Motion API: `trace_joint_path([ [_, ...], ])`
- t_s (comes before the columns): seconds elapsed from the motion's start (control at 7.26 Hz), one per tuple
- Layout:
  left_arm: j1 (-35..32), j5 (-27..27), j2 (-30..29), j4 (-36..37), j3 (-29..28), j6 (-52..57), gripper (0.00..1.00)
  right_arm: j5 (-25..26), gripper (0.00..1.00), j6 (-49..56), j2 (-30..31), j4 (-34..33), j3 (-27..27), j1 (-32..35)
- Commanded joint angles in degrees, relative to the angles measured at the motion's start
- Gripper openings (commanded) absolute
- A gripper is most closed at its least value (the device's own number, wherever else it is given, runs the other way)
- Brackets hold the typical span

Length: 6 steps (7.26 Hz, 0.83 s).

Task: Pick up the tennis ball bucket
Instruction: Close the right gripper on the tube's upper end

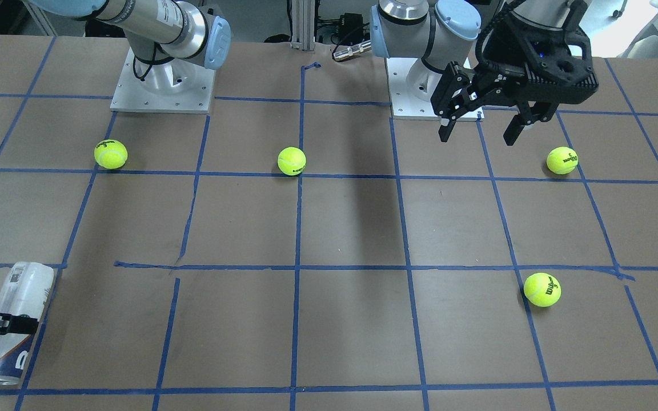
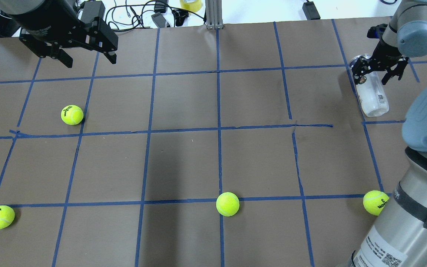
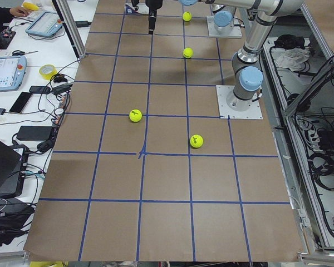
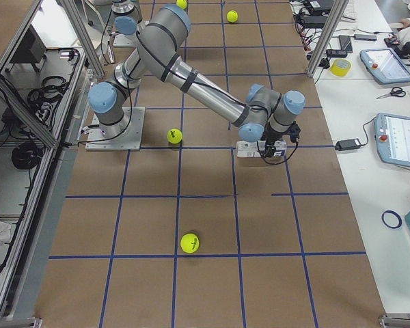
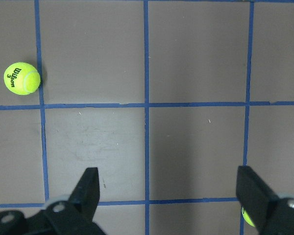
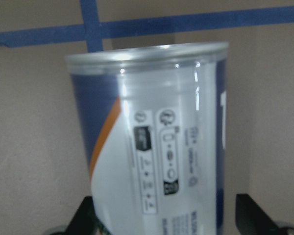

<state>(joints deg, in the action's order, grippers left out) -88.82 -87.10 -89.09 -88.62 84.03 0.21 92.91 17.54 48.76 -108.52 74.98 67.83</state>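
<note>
Tennis ball bucket (image 2: 373, 97) lies on its side on the surface (image 2: 213, 159), not lifted.

Right hand (image 2: 373, 78) sits low over it, fingers spread wide. The bucket's body is between them and its rimmed end is ahead of the hand. In the wrist view both fingertips stand beside the clear wall with no squeeze showing, so this hand is open with no grip yet.

Left hand (image 1: 480, 128) hangs open above the surface, well apart from the bucket. A tennis ball (image 1: 562, 160) lies near it.

Judgement: the approach is still finishing. Closing on the bucket and the lift itself are both still to do.
</note>
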Motion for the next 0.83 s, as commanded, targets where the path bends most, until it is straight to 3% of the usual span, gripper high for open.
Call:
trace_joint_path([
  [0.0, -0.03, 0.09, -0.12, 0.11, 0.0, -0.12, 1.0, -0.54, 1.0, 0.66, -1.47, -1.09, 0.17, -0.33],
  [0.14, -0.03, 0.09, -0.29, 0.2, 0.0, -0.29, 1.0, -1.24, 1.0, 0.74, -1.47, -1.17, 0.52, -0.33],
  [0.28, -0.03, 0.09, -0.29, 0.29, 0.0, -0.12, 1.0, -1.24, 0.93, 1.0, -0.86, -1.09, 0.52, -0.33],
  [0.41, -0.03, 0.09, -0.21, 0.29, 0.0, -0.29, 1.0, -1.24, 0.79, 1.61, -0.77, -0.91, 0.52, -0.24],
  [0.69, -0.03, 0.09, -0.38, 0.46, -0.09, -0.12, 1.0, -1.16, 0.7, 3.11, -0.42, -0.73, 0.78, -0.06],
])
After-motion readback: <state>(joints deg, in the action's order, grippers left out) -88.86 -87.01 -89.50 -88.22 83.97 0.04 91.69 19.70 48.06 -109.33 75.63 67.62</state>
